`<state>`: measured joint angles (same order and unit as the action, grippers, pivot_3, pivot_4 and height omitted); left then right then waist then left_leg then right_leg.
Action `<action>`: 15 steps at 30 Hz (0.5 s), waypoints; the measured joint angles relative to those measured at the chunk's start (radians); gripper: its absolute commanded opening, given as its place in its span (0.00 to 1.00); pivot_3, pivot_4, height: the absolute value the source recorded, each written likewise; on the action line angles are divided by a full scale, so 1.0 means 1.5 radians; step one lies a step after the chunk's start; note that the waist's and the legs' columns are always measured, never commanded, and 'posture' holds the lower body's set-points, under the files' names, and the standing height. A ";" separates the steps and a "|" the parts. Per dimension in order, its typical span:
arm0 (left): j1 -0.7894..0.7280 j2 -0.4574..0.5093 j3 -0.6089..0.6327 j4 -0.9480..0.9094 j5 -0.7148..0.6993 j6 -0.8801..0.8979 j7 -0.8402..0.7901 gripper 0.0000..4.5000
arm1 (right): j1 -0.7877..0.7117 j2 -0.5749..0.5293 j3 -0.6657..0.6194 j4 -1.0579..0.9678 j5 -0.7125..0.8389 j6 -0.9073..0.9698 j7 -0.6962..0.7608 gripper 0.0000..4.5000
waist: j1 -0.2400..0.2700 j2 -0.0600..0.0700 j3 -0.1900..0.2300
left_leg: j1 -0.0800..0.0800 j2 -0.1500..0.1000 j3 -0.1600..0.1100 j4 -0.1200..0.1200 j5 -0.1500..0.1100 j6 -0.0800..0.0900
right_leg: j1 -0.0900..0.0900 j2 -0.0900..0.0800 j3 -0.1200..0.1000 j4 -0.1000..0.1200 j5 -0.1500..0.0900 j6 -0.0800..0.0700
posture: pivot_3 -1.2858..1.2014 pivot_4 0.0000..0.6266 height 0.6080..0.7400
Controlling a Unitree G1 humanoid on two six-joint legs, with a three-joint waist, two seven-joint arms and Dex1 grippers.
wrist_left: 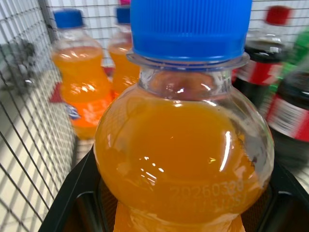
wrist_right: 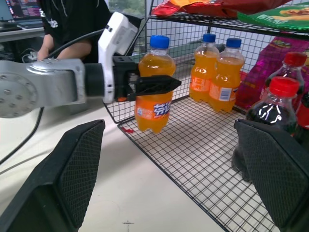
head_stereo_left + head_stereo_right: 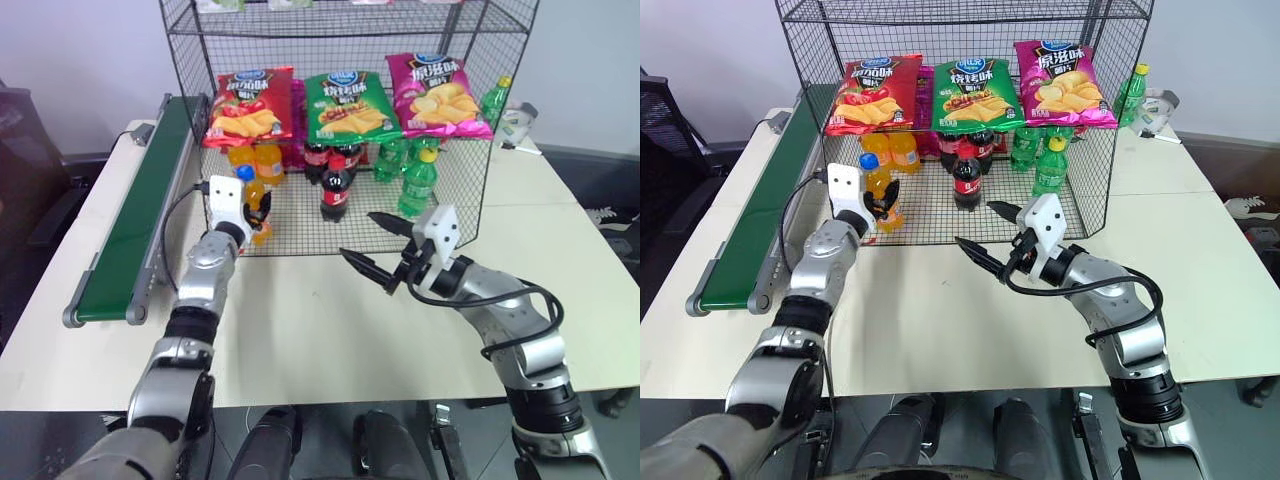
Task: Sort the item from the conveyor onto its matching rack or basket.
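Right up against my left wrist is the orange soda bottle (image 1: 181, 145), clamped in my left end effector (image 2: 145, 87) just under the shoulder, so that's the grab sorted.

Biggest thing around is the bench (image 3: 330, 330), pale and mostly bare where my arms are. On it stands the black wire rack (image 3: 350, 120), with red, green and pink chip bags (image 3: 345, 105) lying on a shelf along the front. Left of that runs the conveyor (image 3: 150, 210), dark green belt with nothing on it that I can see. Inside the rack's bottom tier: two more orange bottles (image 2: 217, 72) at the back left, cola bottles (image 3: 335, 185) with red caps in the middle, green bottles (image 3: 415, 180) to the right.

Progress-wise I'd say we're most of the way. The bottle is off the belt and hanging upright just above the front left edge of the wire floor, in front of its orange mates and not touching them. What's left, I reckon, is setting it down on the mesh and letting go.

The bottle itself: clear plastic, bright orange fizz, blue screw cap, orange label with blue lettering, faint date print on the shoulder.

My right end effector (image 3: 385, 250) hangs over the bench in front of the rack, fingers spread wide, holding nothing
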<state>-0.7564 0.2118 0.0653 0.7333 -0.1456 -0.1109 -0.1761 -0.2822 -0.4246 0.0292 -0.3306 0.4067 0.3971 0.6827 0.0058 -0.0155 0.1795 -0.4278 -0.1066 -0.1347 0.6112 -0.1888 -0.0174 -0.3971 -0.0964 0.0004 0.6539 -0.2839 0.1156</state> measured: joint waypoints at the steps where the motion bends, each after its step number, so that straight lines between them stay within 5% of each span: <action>1: -0.015 -0.001 0.003 0.035 0.005 -0.026 0.008 0.56 | 0.002 0.000 -0.001 0.000 0.000 0.000 -0.001 1.00 | 0.000 0.000 0.000 | 0.000 0.000 0.000 0.000 0.000 0.000 | 0.000 0.000 0.000 0.000 0.000 0.000 | 0.52 0.24 1.00; 10: -0.066 -0.018 0.045 0.208 0.002 -0.138 -0.003 0.56 | 0.004 -0.002 -0.001 -0.001 0.000 0.000 -0.007 1.00 | 0.000 0.000 0.000 | 0.000 0.000 0.000 0.001 0.000 0.000 | 0.000 0.000 0.000 0.001 0.000 0.000 | 0.52 0.24 1.00; 14: -0.068 -0.021 0.058 0.229 -0.004 -0.156 -0.025 0.99 | 0.004 -0.002 -0.001 -0.001 -0.001 0.000 -0.007 1.00 | 0.000 0.000 0.000 | 0.000 0.000 0.000 0.001 0.000 0.000 | 0.000 0.000 0.000 0.001 0.000 0.000 | 0.52 0.24 1.00; 15: -0.068 -0.020 0.062 0.229 -0.005 -0.163 -0.029 0.99 | 0.004 -0.002 -0.001 -0.001 -0.001 0.000 -0.007 1.00 | 0.000 0.000 0.000 | 0.000 0.000 0.000 0.001 0.000 0.000 | 0.000 0.001 0.000 0.001 0.000 0.000 | 0.52 0.24 1.00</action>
<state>-0.8584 0.1811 0.1577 1.0765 -0.1534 -0.3559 -0.2195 -0.2762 -0.4280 0.0275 -0.3321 0.4059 0.3965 0.6722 0.0059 -0.0156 0.1795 -0.4277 -0.1069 -0.1347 0.6126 -0.1887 -0.0172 -0.3967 -0.0956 -0.0001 0.6555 -0.2838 0.1158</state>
